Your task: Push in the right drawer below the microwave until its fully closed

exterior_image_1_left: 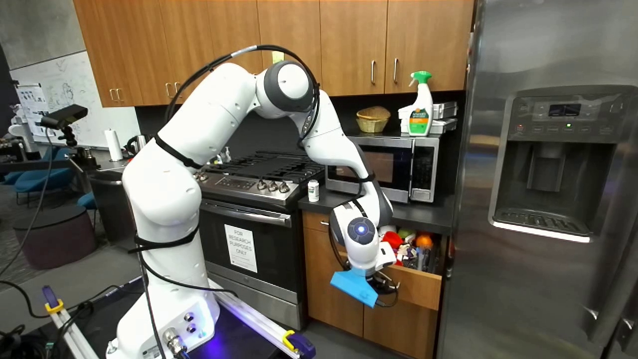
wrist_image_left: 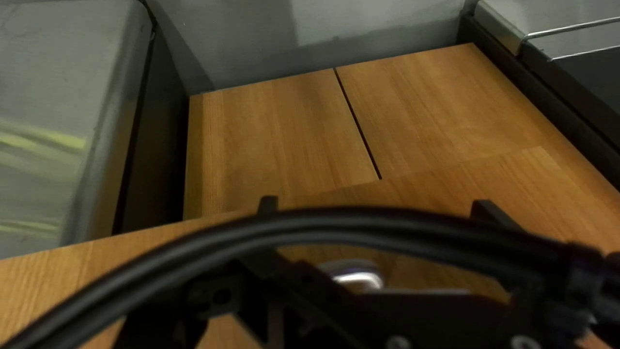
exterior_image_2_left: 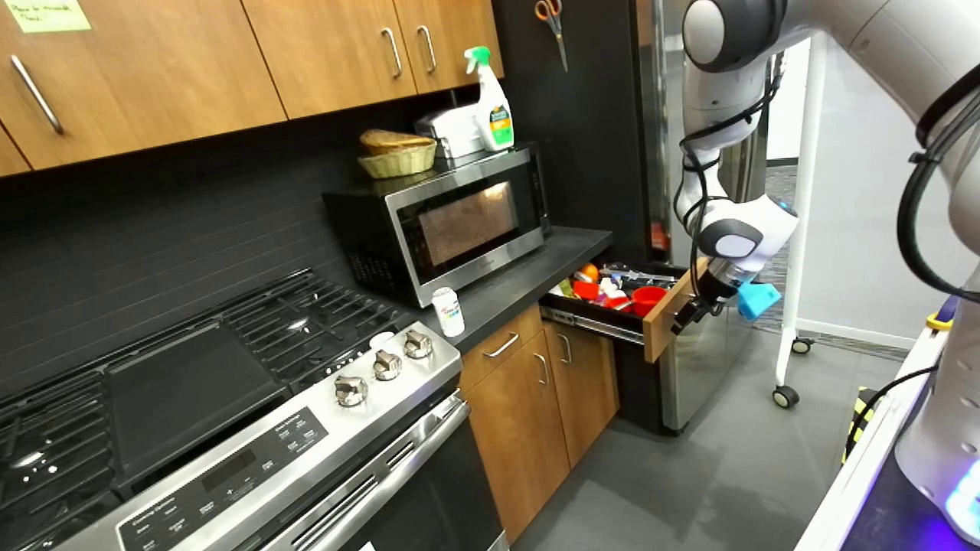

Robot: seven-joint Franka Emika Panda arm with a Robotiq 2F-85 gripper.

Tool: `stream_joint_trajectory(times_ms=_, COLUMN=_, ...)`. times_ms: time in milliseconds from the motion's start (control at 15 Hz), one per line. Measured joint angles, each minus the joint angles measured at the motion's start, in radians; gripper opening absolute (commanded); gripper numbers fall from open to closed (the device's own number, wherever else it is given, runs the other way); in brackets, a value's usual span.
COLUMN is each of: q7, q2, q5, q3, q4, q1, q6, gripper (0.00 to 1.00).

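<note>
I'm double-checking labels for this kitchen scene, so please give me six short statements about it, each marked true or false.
1. The right drawer is pulled out. True.
2. The spray bottle stands on the stove. False: the spray bottle stands on the microwave.
3. A white can stands on the counter. True.
4. The gripper is shut. False: its fingers stand apart in the wrist view.
5. A red container is in the right drawer. True.
6. The orange-handled scissors lie on the counter. False: the orange-handled scissors hang against a dark panel.
</note>
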Motion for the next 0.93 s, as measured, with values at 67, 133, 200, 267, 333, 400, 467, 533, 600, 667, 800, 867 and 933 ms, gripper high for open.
stream_joint_trajectory(times_ms=67, q7=0.002, q2=0.0, q5=0.014, q3=0.0, q4=0.006, q1=0.011, q6=0.001, gripper=1.0)
stream_joint_trajectory(times_ms=133, q7=0.004, q2=0.0, q5=0.029, q3=0.0, q4=0.012, q1=0.023, q6=0.002, gripper=1.0)
stream_joint_trajectory(times_ms=200, q7=0.008, q2=0.0, q5=0.043, q3=0.0, q4=0.016, q1=0.036, q6=0.003, gripper=1.0)
stream_joint_trajectory(times_ms=267, q7=0.011, q2=0.0, q5=0.056, q3=0.0, q4=0.02, q1=0.05, q6=0.005, gripper=1.0)
stream_joint_trajectory(times_ms=333, q7=0.013, q2=0.0, q5=0.069, q3=0.0, q4=0.023, q1=0.064, q6=0.008, gripper=1.0)
stream_joint_trajectory(times_ms=400, q7=0.016, q2=0.0, q5=0.08, q3=0.0, q4=0.027, q1=0.076, q6=0.009, gripper=1.0)
stream_joint_trajectory(times_ms=467, q7=0.018, q2=0.0, q5=0.09, q3=0.0, q4=0.031, q1=0.088, q6=0.009, gripper=1.0)
stream_joint_trajectory(times_ms=533, q7=0.022, q2=0.0, q5=0.1, q3=0.0, q4=0.036, q1=0.098, q6=0.01, gripper=1.0)
stream_joint_trajectory(times_ms=600, q7=0.026, q2=0.0, q5=0.111, q3=0.0, q4=0.041, q1=0.108, q6=0.01, gripper=1.0)
stream_joint_trajectory(times_ms=667, q7=0.028, q2=0.0, q5=0.124, q3=0.0, q4=0.047, q1=0.117, q6=0.01, gripper=1.0)
stream_joint_trajectory(times_ms=800, q7=0.03, q2=0.0, q5=0.148, q3=0.0, q4=0.057, q1=0.132, q6=0.01, gripper=1.0)
stream_joint_trajectory(times_ms=867, q7=0.032, q2=0.0, q5=0.158, q3=0.0, q4=0.062, q1=0.138, q6=0.01, gripper=1.0)
stream_joint_trajectory(times_ms=933, q7=0.033, q2=0.0, q5=0.165, q3=0.0, q4=0.066, q1=0.143, q6=0.01, gripper=1.0)
